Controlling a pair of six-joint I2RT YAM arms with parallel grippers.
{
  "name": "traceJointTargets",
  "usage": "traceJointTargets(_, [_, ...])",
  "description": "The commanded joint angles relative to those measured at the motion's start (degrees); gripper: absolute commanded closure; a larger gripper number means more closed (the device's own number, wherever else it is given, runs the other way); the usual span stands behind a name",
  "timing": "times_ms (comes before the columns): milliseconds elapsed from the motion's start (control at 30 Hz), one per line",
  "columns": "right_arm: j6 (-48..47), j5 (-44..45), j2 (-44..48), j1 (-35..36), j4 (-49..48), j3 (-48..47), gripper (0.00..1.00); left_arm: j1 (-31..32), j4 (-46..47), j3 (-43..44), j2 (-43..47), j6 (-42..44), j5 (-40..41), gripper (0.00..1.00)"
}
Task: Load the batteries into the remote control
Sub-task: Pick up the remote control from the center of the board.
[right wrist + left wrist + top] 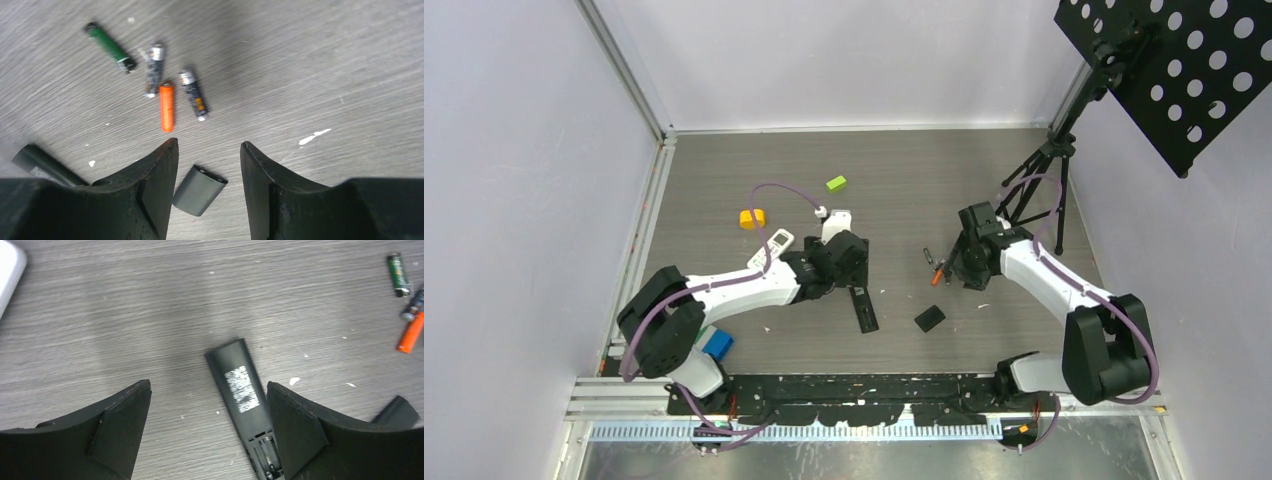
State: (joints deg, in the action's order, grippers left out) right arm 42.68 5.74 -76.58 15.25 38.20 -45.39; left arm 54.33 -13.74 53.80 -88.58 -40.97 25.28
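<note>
We see the black remote (240,390) lying flat, back up, its battery bay uncovered. Four batteries (167,106) (green, orange, two dark) lie loose, close together, to its right.

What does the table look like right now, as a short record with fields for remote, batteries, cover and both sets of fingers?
remote: black, label side up, battery bay uncovered
batteries: four, loose on the table, one orange, one green
cover: off, lying apart from the remote
left fingers: open, over the remote, holding nothing
right fingers: open, above the batteries, holding nothing
</note>
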Motion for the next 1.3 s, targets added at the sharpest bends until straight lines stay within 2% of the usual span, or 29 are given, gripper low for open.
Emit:
traceJointTargets(0, [-4.63, -0.18, 4.62, 4.72, -4.33, -3.67, 0.46, -2.76, -4.16, -0.41, 0.53, -3.94, 1.21, 0.12])
traceJointTargets(167, [-2.89, -0.1, 7.62, 15.28, -9.43, -3.01, 0.37, -9.69, -0.27, -3.32, 5.1, -2.86, -2.55, 0.11])
traceJointTargets(233, [-1.86, 0.9, 7.16, 21.21, -12.34, -2.39, 0.32, -12.48, 1.42, -4.8, 7.81, -0.71, -4.97, 0.08])
traceJointTargets(333, [-2.45, 2.85, 2.4, 28.8, -14.76, -3.73, 0.27, -16.36, 1.32, -6.68, 11.83, 1.64, -5.89, 0.0])
traceJointTargets(533, [-6.26, 9.2, -9.31, 40.65, -14.03, -10.55, 0.25, -24.71, -1.54, -10.37, 17.87, 1.47, -9.28, 0.0])
traceJointTargets(700, [-8.53, 11.32, -17.11, 44.5, -12.41, -14.9, 0.24, -28.2, -1.13, -13.28, 20.89, 1.0, -14.23, 0.0])
traceJointTargets(833, [-8.93, 13.4, -22.66, 45.64, -7.33, -19.3, 0.24, -28.97, -1.44, -14.45, 21.83, 0.81, -15.88, 0.0])
traceJointTargets(1000, [-7.33, 13.12, -25.1, 45.75, -5.65, -19.66, 0.27, -29.54, -0.71, -15.47, 21.65, 0.87, -18.6, 0.0])
traceJointTargets(1133, [-3.94, 11.79, -24.96, 45.66, -5.42, -18.35, 0.33, -29.71, 0.45, -16.5, 21.9, 0.81, -19.38, 0.03])
traceJointTargets(1267, [-3.01, 11.43, -25.54, 45.48, -6.46, -17.28, 0.51, -29.89, 4.71, -19.05, 23.27, 0.59, -21.69, 0.05])
